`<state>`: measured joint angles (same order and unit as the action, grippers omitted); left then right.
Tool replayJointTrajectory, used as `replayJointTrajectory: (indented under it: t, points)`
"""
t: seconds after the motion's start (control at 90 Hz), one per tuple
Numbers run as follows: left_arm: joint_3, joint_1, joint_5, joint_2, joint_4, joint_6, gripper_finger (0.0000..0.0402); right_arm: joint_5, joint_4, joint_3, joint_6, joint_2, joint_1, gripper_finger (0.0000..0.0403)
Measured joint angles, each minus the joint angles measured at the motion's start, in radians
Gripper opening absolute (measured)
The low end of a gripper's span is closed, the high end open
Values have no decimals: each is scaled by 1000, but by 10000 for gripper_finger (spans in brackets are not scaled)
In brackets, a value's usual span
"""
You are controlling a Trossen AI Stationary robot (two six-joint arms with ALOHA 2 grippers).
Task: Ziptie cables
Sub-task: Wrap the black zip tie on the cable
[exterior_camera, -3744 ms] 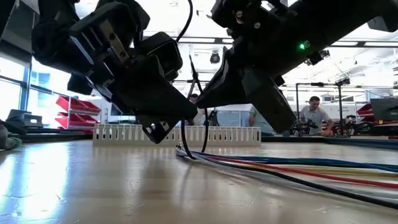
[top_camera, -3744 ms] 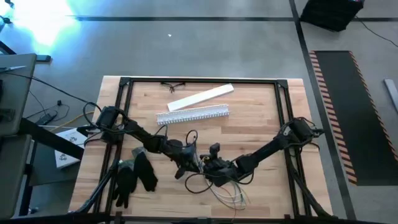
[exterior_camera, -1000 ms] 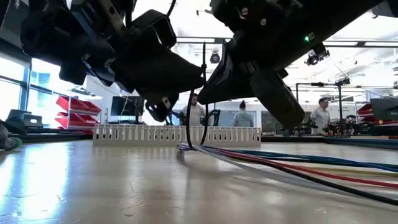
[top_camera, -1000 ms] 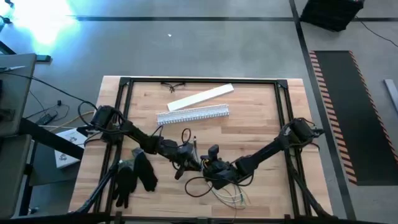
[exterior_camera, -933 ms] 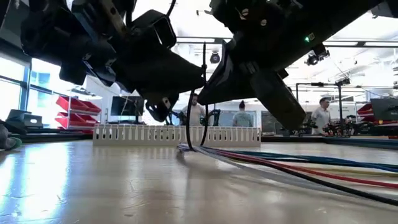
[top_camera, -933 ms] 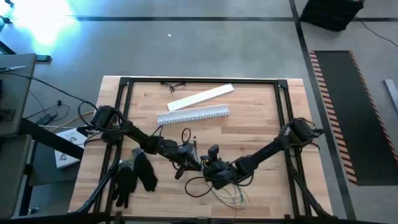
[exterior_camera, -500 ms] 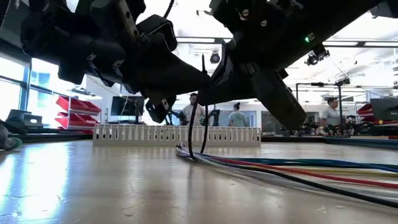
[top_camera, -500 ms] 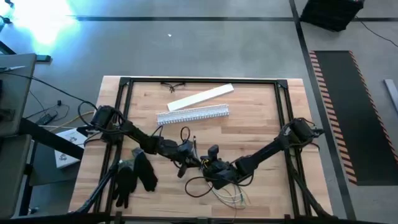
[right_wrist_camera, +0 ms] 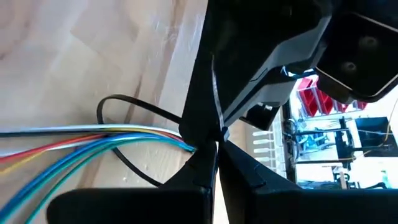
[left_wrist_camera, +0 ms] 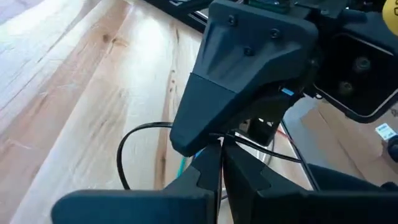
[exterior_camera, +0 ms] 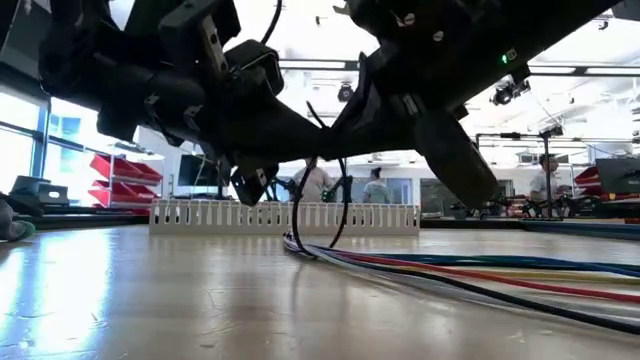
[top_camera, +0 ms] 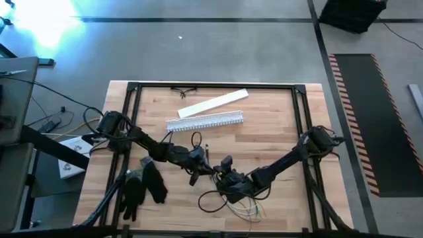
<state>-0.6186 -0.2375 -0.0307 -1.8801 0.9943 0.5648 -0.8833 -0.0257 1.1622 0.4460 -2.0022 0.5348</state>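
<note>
Both grippers meet above the pale wooden tabletop [top_camera: 277,125]. The left gripper [top_camera: 198,168] and right gripper [top_camera: 221,173] each pinch, fingers closed, the thin black plastic ziptie [right_wrist_camera: 134,107] looped around the bundle of thin coloured cables [exterior_camera: 470,272].

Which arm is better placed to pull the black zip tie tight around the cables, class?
Probably the left. Its gripper is shut on the zip tie looped over the cables, with clear table behind it, while the right gripper pinches the loop in place.

The table [top_camera: 264,132] is pale wood with a smooth, slightly shiny top. The cables [right_wrist_camera: 74,140] look like smooth, shiny plastic. The zip tie [right_wrist_camera: 134,109] is thin black plastic. The slotted channel [top_camera: 205,121] is white plastic. Both grippers' casings look like matt black plastic.
</note>
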Motion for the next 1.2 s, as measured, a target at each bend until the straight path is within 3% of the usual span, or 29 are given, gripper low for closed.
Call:
replayJointTrajectory:
  t: [0.433, 0.678, 0.822, 0.956, 1.2]
  points:
    - [0, -46, 81, -1, 0, -54, 0, 6, -7, 0, -45, 5, 9, 4]
    - [-1, -80, 156, -1, 2, -84, 0, 52, 17, 0, -80, 66, 17, 87]
    - [-1, -80, 183, -2, -7, -84, 0, 132, 15, 2, -103, 82, 18, 136]
    - [0, -74, 200, -3, -4, -87, 0, 187, 25, 4, -131, 81, 28, 146]
    - [0, -74, 198, -3, 0, -87, 0, 113, 47, 3, -170, 80, 32, 146]
